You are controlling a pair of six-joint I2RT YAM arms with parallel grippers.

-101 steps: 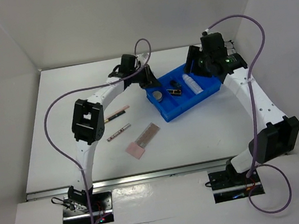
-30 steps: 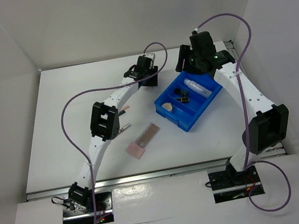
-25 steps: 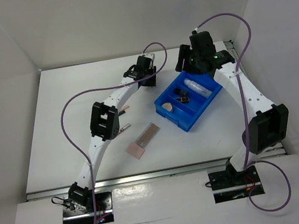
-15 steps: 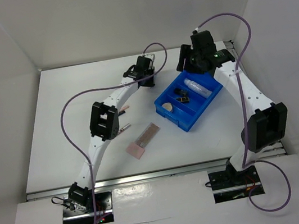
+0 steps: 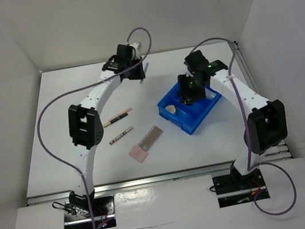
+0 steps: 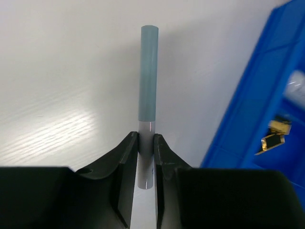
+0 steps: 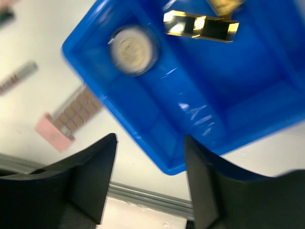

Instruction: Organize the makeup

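The makeup lies partly in the blue tray [image 5: 176,123] and partly on the table [image 5: 59,147] to the tray's left. A round compact [image 7: 132,50] sits in the tray's near-left compartment, with a black-gold lipstick [image 7: 200,25] in a compartment farther in. Left of the tray lie a slim pencil [image 5: 118,116], a second pencil [image 5: 121,135] and, nearest the tray, a flat pink palette [image 5: 145,143], the two pencils side by side, against each other. Beyond the tray's far-left corner, the left gripper [image 6: 145,145] is closed tight on the end of a grey-blue stick [image 6: 148,71] that lies crosswise to its fingers. The right gripper [image 7: 150,143] hangs over the tray, fingers spread wide with nothing between them.
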